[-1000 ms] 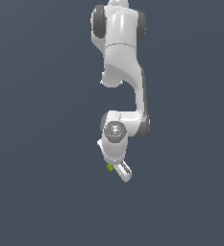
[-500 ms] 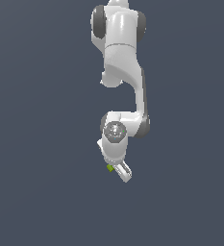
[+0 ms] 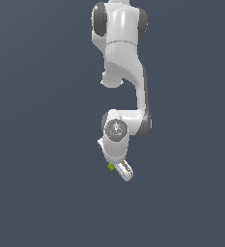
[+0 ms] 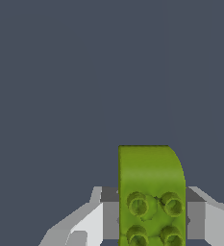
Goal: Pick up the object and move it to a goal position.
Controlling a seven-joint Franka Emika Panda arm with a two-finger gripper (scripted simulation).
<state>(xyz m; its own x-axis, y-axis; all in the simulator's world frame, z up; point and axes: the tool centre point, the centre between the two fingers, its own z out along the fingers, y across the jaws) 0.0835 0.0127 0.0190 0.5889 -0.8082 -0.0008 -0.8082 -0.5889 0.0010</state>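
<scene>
Flat slate-grey backdrop all round, no surface edges visible. Panda arm (image 3: 126, 72) hangs down from the top of the exterior view, gripper (image 3: 118, 170) tilted. Lime-green studded block (image 4: 151, 197) sits between the grey fingers (image 4: 111, 218), jaws narrow and clamped on its sides; four round studs face the wrist camera.

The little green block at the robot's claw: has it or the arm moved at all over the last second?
Both have shifted slightly up the picture. The arm keeps nearly the same bent pose, and the green block stays at the gripper, which the wrist view shows closed on it, a finger on either side.
</scene>
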